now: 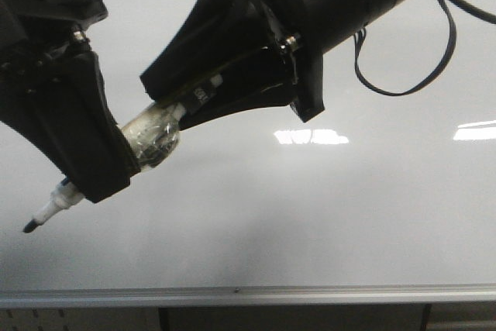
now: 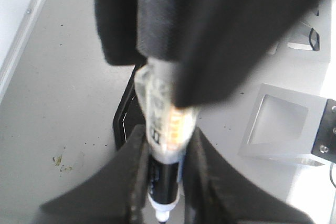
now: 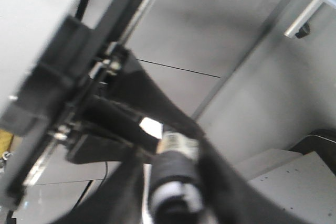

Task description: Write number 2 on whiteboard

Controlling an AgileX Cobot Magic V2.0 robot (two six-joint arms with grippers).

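Against whiteboard (image 1: 310, 207), both grippers (image 1: 101, 168) (image 1: 167, 87) clamp one marker (image 1: 147, 141).

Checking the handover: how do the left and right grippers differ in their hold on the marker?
The left gripper clamps the marker nearer its tip, which sticks out below; the right gripper holds the rear end. The left gripper sits lower on the left; the right gripper reaches down from the upper right. Both are shut on it, before the whiteboard.

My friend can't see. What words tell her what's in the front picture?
Two black robot grippers, left and right, both hold one marker in front of a blank whiteboard. The marker's tip points down to the left, and no number is written there.
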